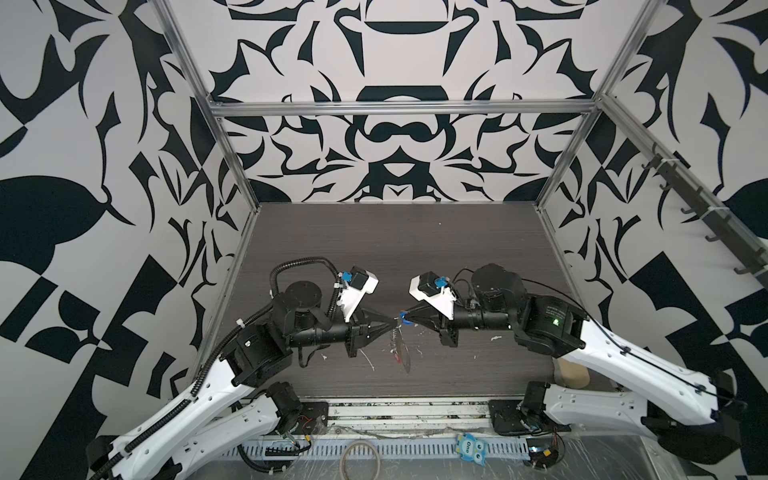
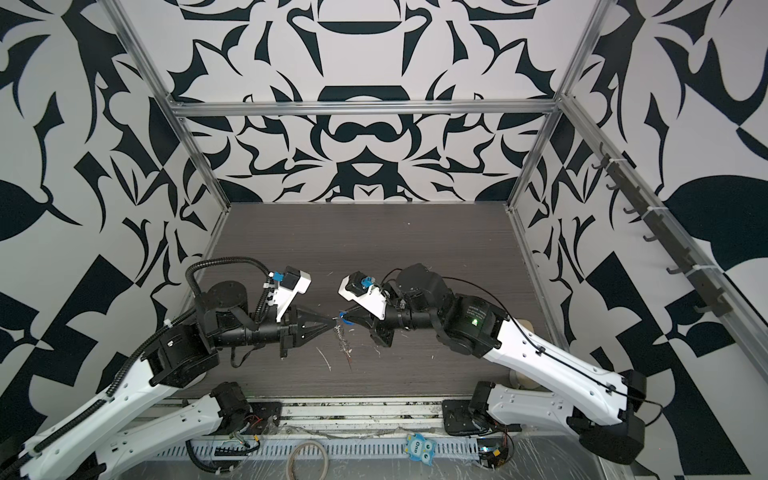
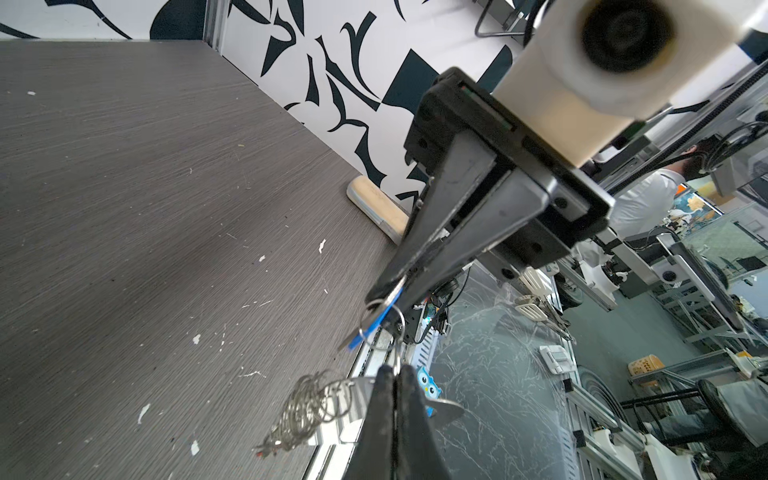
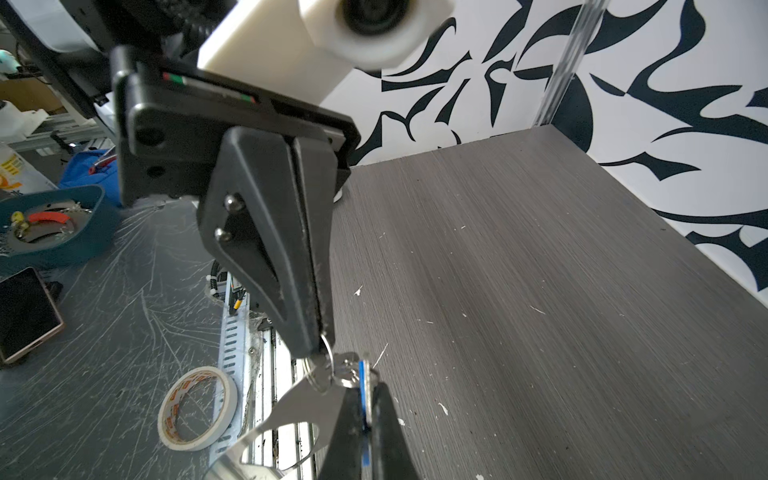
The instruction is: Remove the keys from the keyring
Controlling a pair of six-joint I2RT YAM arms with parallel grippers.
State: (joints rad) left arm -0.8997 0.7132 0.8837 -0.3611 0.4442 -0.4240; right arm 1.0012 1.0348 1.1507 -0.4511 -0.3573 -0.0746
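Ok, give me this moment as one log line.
left gripper: shut on keyring | right gripper: shut on blue-tagged key | keyring: hanging above table | key: not yet off

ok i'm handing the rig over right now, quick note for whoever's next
Left gripper: fingers shut on a split ring of the keyring.
Right gripper: shut on the blue-tag key, which is threaded on a ring.
Both are raised above the table. The keyring hangs below, and a red bit at its low end is likely the red-tag key.
Done: no key free.
Left: both keys.
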